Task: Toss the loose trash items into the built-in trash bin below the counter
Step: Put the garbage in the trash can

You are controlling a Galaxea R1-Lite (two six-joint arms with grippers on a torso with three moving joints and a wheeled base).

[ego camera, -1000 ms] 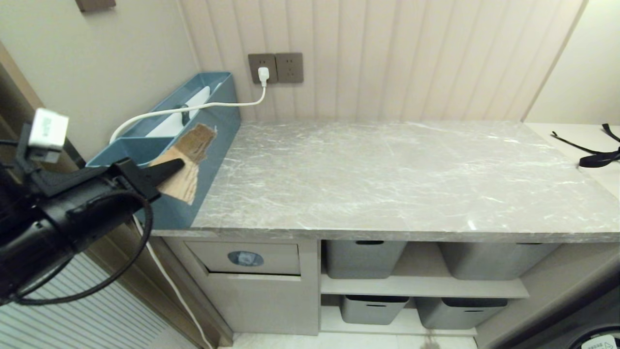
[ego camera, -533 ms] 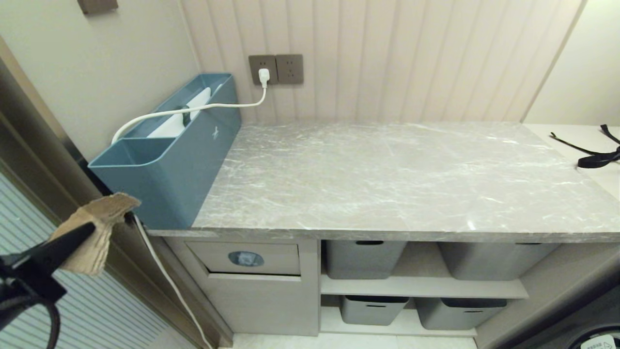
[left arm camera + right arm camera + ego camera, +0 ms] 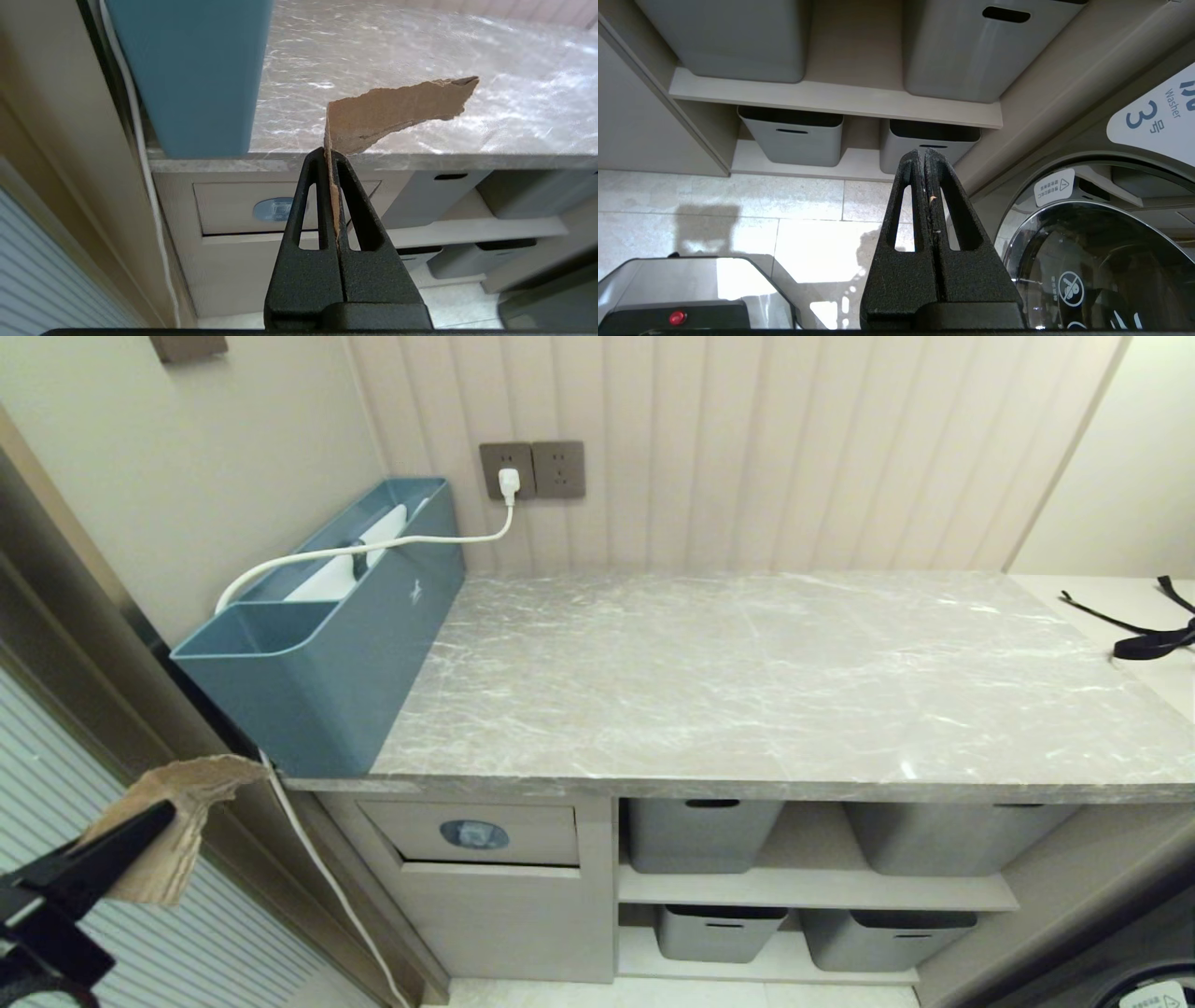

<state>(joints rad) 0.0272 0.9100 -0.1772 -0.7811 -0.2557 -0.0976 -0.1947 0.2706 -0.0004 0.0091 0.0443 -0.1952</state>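
Note:
A torn tan cardboard scrap (image 3: 182, 803) hangs in the air off the counter's left front corner, with my left gripper (image 3: 161, 815) shut on it. In the left wrist view the scrap (image 3: 397, 112) sticks out past the gripper (image 3: 331, 156) toward the grey marble counter (image 3: 420, 51). The built-in trash bin's beige flap (image 3: 523, 831) with its blue oval sticker sits below the counter (image 3: 747, 691), lower and to the right of the scrap. The flap (image 3: 224, 205) looks closed. My right gripper (image 3: 924, 154) is shut and empty, well above the floor.
A long blue box (image 3: 327, 625) stands on the counter's left end, and a white cable (image 3: 313, 868) hangs down beside the cabinet. Grey tubs (image 3: 700, 835) fill the shelves right of the bin. A washer door (image 3: 1101, 261) is close to the right gripper. A black strap (image 3: 1148, 639) lies far right.
My left gripper carried the scrap from beside the blue box down and to the left, off the counter's corner. It has sunk a little more in the last half second.

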